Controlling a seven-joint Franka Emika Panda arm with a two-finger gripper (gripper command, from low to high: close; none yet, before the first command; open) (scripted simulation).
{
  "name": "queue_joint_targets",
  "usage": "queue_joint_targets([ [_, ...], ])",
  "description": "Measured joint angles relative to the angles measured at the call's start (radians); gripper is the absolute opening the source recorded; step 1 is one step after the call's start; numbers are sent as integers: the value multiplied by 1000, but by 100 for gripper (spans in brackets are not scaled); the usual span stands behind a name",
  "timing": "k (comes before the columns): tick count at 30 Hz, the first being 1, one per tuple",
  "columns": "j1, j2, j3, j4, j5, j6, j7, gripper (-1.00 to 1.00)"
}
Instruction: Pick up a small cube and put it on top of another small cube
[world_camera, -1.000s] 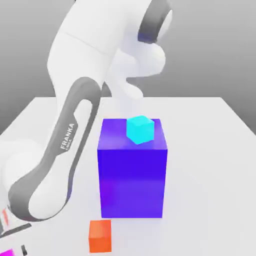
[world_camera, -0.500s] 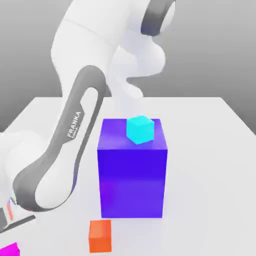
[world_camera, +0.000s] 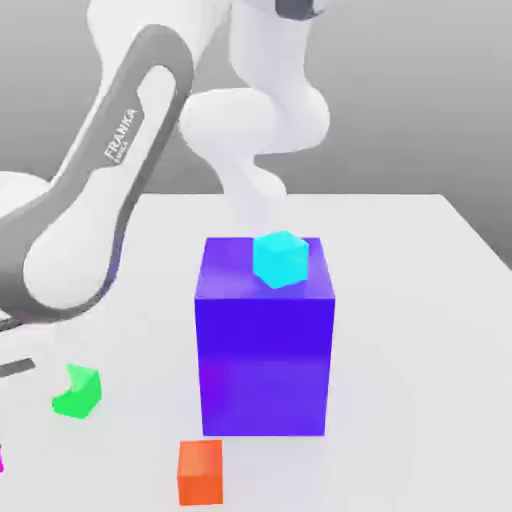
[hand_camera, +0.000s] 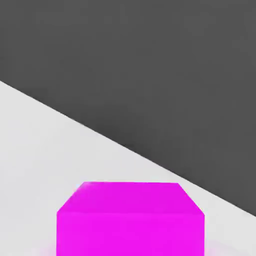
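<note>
The small cube, plain magenta-pink, sits large and very close in front of the hand camera, with white table and dark background behind it. My gripper is off the exterior view's left edge, shut, and the cube appears to be held in it. A small green cube lies on the table at the exterior view's left. A small orange cube rests near the front. My arm arches over the left side of the table.
A big blue-purple cube stands mid-table with a small cyan cube on its top. The white table stretches away to the exterior view's right.
The arm has swung up and to the exterior view's left, uncovering the green cube. The magenta cube has slid almost out of the exterior view's left edge along with it.
</note>
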Motion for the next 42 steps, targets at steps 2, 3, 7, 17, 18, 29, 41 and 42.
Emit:
queue_joint_targets([
  [2, 29, -80, -43, -32, -41, 5, 16, -100],
  [3, 44, -121, -63, -49, -68, 9, 30, -100],
  [7, 96, -290, -124, -117, -223, 37, 124, -100],
  [17, 0, -582, -34, -272, -614, 77, 409, -100],
  [18, -11, -594, -24, -286, -637, 80, 428, -100],
  [29, -91, -587, 1, -451, -752, 140, 555, -100],
  [41, -108, -332, 13, -556, -426, 302, 353, -100],
  [42, -124, -304, 39, -553, -372, 318, 315, -100],
])
